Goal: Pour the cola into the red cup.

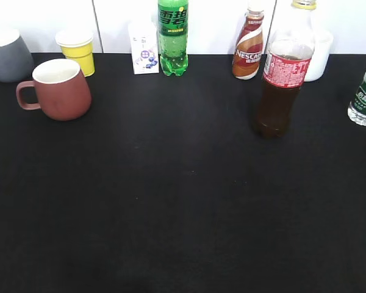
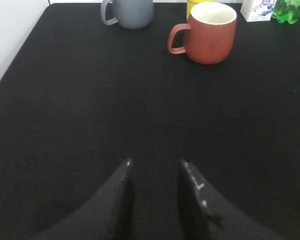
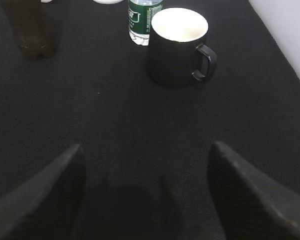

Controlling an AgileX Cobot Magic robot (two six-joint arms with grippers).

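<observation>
You're at the reach, nothing held: your right fingers [image 3: 145, 195] spread wide with the tall clear cola bottle [image 3: 30, 30] ahead to their left, your left fingers [image 2: 155, 200] slightly apart, the brick-red ceramic mug [image 2: 210, 32] ahead to their right—grip the bottle first.

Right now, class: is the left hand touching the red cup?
Apart. The left wrist view shows the left hand low in the picture and the red cup far up the black table, with bare cloth between them.
</observation>
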